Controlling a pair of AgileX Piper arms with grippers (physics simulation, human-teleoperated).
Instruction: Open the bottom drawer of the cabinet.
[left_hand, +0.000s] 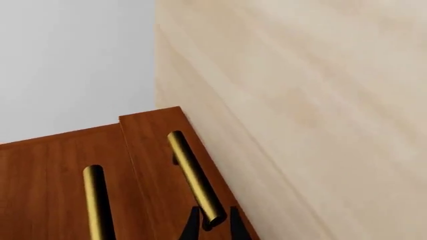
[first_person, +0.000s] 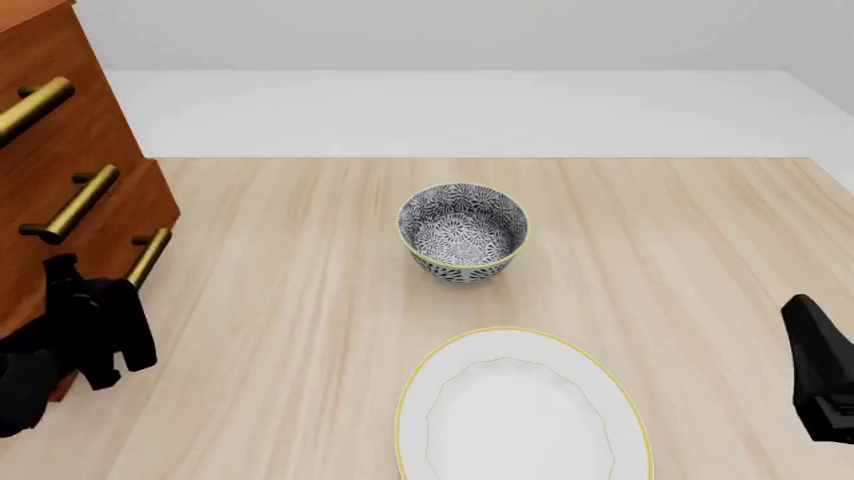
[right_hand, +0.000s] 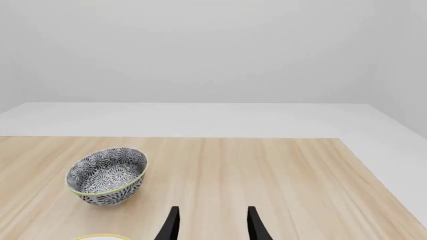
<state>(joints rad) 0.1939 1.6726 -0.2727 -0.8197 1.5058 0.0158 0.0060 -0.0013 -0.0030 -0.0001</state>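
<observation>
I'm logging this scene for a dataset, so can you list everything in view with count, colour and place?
cabinet: one, reddish-brown wood, far left of the table, three drawer fronts.
brass bar handles: three, one per drawer; the bottom drawer carries the lowest handle.
bowl: one, dark and white pattern with a yellow rim, upright, centre of the table.
plate: one, white with a yellow edge, near side of the table, in front of the bowl, partly cut off.
table: one, light wood.
left gripper: black, fingers on either side of the lowest handle's end.
right gripper: black, open, over bare table at the right.
</observation>
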